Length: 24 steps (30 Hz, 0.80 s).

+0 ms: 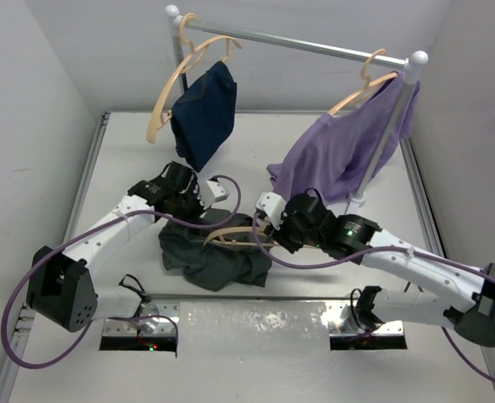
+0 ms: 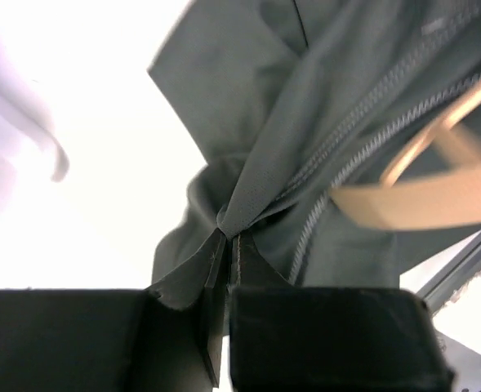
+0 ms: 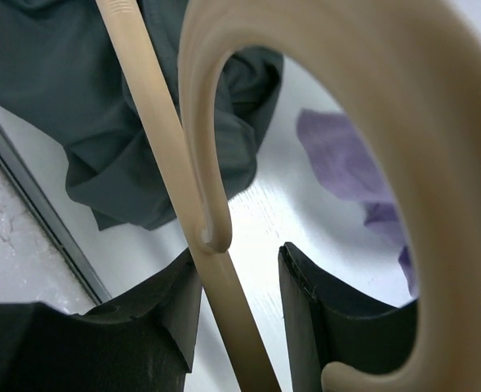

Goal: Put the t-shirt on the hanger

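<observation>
On the table [image 1: 121, 159], left jaws pinch t-shirt [image 2: 248, 122].

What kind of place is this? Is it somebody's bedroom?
Probably not; it looks like a robot test bench. A left arm and right arm are bolted to a white table with blank walls around, and a small clothes rail holds a navy garment and a lilac shirt.
</observation>
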### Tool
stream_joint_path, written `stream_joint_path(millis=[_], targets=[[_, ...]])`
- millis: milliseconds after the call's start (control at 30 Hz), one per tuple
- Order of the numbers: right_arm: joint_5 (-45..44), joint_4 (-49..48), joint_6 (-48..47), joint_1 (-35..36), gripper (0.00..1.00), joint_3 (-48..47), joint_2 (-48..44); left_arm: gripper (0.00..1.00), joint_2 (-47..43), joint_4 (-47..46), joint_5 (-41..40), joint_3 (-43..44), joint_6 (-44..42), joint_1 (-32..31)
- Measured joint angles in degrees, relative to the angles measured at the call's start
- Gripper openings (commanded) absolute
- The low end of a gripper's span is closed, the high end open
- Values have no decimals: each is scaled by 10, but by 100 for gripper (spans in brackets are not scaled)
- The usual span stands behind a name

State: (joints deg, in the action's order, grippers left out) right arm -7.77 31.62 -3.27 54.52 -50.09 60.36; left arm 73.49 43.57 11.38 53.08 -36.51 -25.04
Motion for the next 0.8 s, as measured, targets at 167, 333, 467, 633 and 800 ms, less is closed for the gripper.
stream_joint_path(millis=[167,333,467,633,800], targets=[[-26,-30,-9,15,0,-12,59,0,2,7,2,24,10,0],[-54,-58,-9,15,0,-16,80,0,8,27,0,24,14,0],[-60,-76,-12,20,0,-30,92,0,8,31,2,25,24,0],[-58,-103,-23,36,0,-38,108,0,9,40,11,60,39,0],[-51,-132,-36,38,0,-38,130,0,9,43,44,105,43,0]])
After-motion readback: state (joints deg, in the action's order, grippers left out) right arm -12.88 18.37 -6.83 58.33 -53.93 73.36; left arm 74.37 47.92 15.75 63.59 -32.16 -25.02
